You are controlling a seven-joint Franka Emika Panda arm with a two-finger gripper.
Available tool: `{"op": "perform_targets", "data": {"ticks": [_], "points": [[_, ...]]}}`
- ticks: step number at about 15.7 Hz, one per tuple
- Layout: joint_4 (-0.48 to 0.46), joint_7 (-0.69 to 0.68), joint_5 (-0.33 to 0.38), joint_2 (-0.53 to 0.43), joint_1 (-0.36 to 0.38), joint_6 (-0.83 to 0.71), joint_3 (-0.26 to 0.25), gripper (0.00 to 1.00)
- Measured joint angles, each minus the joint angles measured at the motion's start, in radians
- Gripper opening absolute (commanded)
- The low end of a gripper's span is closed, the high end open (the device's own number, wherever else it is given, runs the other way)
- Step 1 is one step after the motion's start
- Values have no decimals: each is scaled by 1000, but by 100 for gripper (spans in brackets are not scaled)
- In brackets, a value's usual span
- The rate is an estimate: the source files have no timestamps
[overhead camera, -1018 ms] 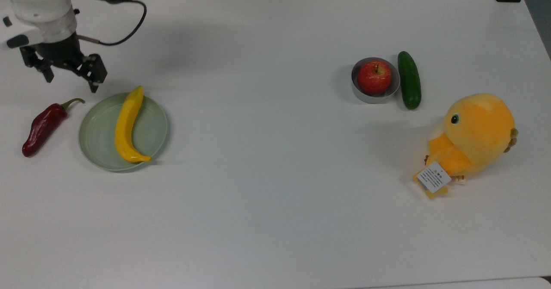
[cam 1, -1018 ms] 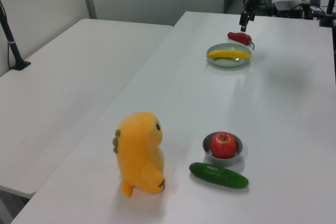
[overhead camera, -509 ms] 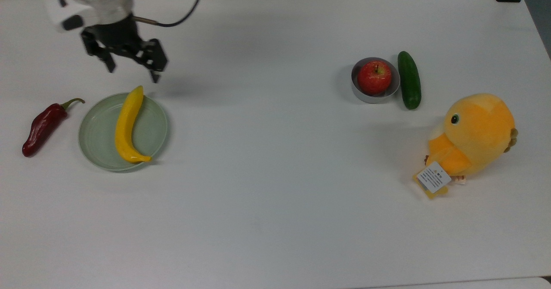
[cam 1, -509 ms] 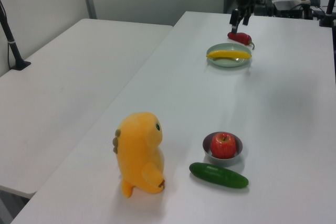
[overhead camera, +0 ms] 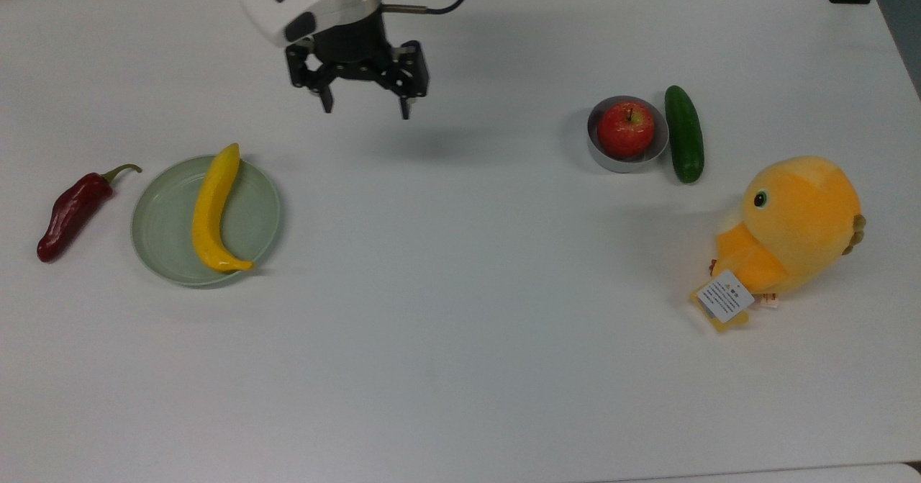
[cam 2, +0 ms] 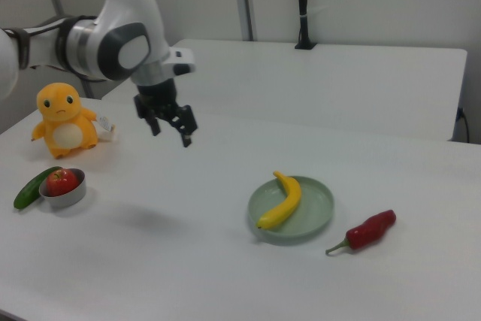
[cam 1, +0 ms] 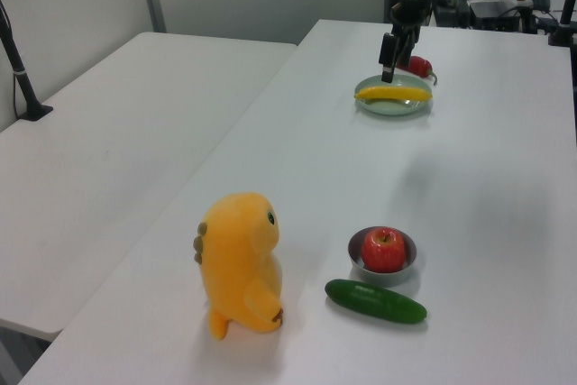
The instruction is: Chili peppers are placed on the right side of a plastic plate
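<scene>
Going by the top view, left to right: the chili pepper (overhead camera: pixel 74 210) lies flat on the white bench (overhead camera: pixel 460 368) at the far left, its curved stem pointing toward the plate (overhead camera: pixel 164 242), just beside the rim but not touching it. In the right view the same pepper (cam 2: pixel 368 230) sits on the plate's (cam 2: pixel 318 215) right, which fits the task's wording (the top view simply looks from the other side). A banana (overhead camera: pixel 214 211) rests across the plate, leaning toward the top view's right half.

What has changed is the arm. A second ago the gripper (overhead camera: pixel 365 106) hung close above the pepper's stem end; half a second ago it was over the plate's far rim; now it is well apart from both, over bare bench near the middle, raised enough to cast a soft shadow below. Its fingers (overhead camera: pixel 327 99) are spread wide with nothing between them. The pepper, plate and banana have not shifted at all across these moments.

My reading is that the pepper has been set down and let go, and the arm is pulling away, so the placing looks finished.

Further right, untouched, an apple (overhead camera: pixel 625 129) sits in a small grey bowl (overhead camera: pixel 596 149) with a cucumber (overhead camera: pixel 683 142) alongside, then a yellow plush toy (overhead camera: pixel 790 225).
</scene>
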Motion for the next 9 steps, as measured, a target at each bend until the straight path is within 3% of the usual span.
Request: {"op": "perform_targets", "data": {"ticks": [4, 9], "points": [[-2, 12, -28, -3, 15, -53, 69, 100], [-7, 5, -32, -3, 32, -55, 96, 100]]}}
